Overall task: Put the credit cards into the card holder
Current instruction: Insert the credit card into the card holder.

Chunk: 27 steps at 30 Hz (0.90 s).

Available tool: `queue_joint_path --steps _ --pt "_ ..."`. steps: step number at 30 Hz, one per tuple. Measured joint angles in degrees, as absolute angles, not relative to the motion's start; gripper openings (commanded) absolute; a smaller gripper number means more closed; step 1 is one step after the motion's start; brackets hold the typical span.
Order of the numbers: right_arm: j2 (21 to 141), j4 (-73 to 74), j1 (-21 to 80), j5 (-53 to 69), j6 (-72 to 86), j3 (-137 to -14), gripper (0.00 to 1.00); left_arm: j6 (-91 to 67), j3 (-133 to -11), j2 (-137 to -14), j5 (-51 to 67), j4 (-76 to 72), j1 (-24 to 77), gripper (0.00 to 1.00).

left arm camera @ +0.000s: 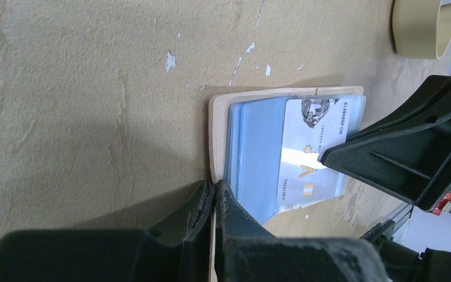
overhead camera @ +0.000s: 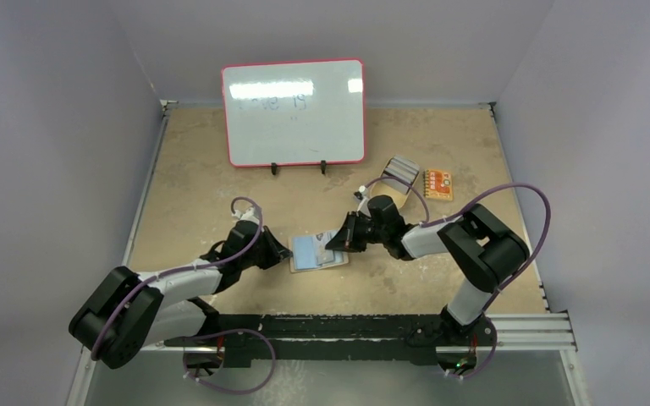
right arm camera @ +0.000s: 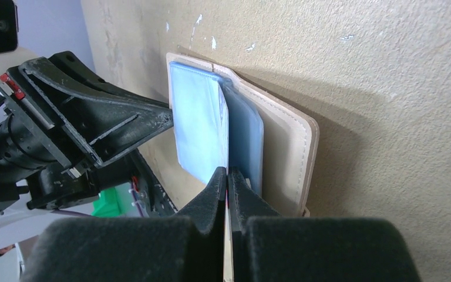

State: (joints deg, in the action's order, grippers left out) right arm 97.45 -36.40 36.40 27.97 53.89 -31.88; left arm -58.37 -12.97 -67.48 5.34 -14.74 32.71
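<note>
- Two pairs of jaws, both clamped: left jaws on the cover edge of the card holder (left arm camera: 218, 129), right jaws seemingly on a silver card (left arm camera: 311, 147).
- Card holder spread open on the worktop (overhead camera: 220, 186) between the arms, long axis arm to arm.
- Silver card lying over the clear sleeves (left arm camera: 252, 147), under the tips of the right jaws; likely needing a push toward the left arm.
- Remaining credit cards (overhead camera: 402, 167) stacked behind the right arm.

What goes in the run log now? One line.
left gripper: shut on card holder edge | right gripper: shut on credit card at blue sleeves | card holder: open, flat on table
</note>
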Motion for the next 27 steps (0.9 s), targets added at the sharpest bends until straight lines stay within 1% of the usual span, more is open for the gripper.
queue_joint_path --steps 15,20,23,27 --pt "99.9 -38.4 38.7 27.7 55.3 -33.4 0.0 -59.6 -12.4 -68.9 6.0 -17.8 32.7 0.0" --pt "99.9 -38.5 39.4 26.7 55.5 -33.6 0.05 -59.6 -12.4 -69.0 6.0 -18.0 32.7 0.0" --pt "100.1 -37.8 40.0 25.9 55.4 -34.0 0.13 -59.9 -12.4 -69.0 5.9 -18.0 32.7 0.0" --pt "99.9 -32.3 40.8 23.2 53.6 -36.4 0.28 -60.4 -12.3 -69.1 5.9 -18.0 32.7 0.0"
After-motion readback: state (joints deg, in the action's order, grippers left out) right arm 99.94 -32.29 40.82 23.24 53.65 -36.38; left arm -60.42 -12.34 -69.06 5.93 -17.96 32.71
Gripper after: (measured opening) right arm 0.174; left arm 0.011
